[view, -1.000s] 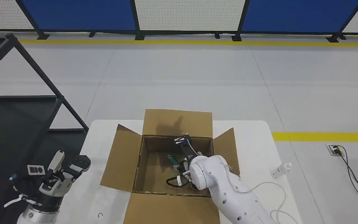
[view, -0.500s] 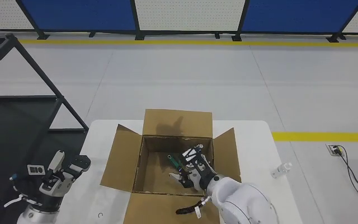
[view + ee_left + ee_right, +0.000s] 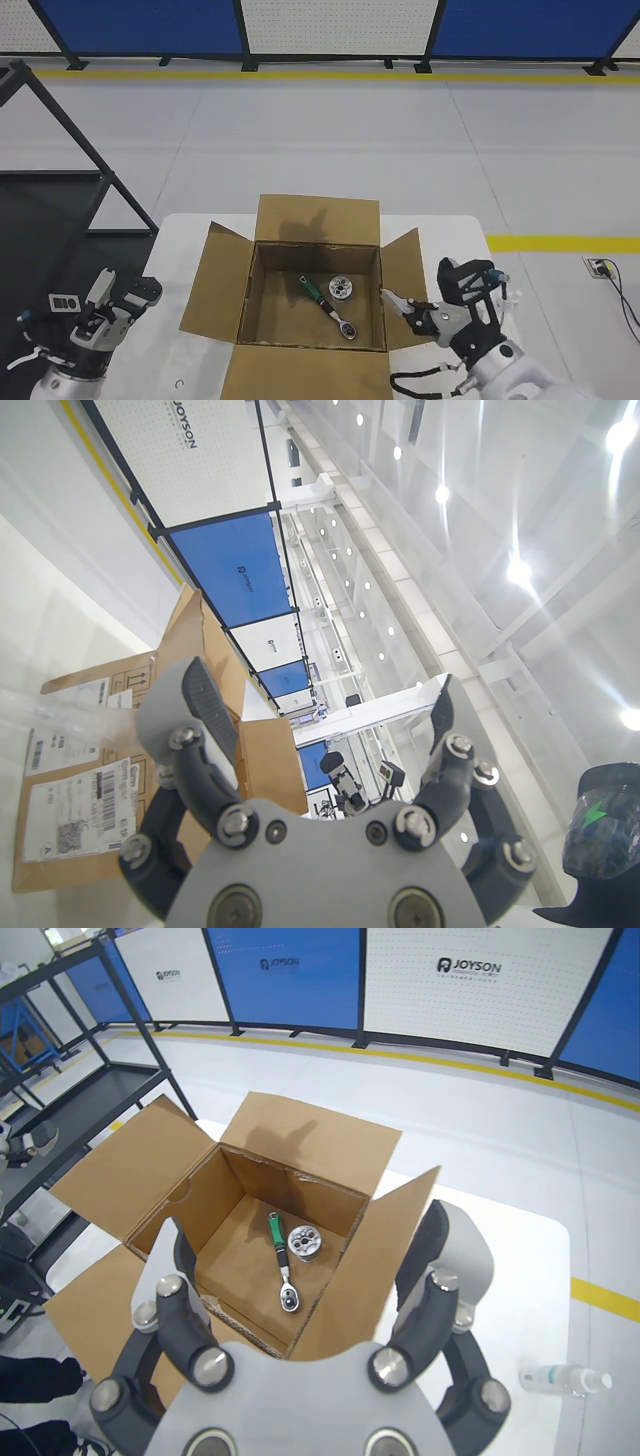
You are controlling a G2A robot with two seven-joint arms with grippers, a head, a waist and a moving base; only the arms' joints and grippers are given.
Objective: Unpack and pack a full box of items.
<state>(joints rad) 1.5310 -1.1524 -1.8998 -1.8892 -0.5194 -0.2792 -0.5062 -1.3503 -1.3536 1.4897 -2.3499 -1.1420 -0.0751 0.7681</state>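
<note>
The left gripper point(image 3: 320, 700) stood open well left of the box point(image 3: 318, 217), the ratchet wrench point(image 3: 328, 301) lay diagonally on its floor, head toward the near-right corner, and the open right gripper point(image 3: 305, 1228) hung nearer, beside the right flap.

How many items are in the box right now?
2. A ratchet lies diagonally on the box floor; a metal disc sits beside its green handle. The near wall may hide more.
</note>
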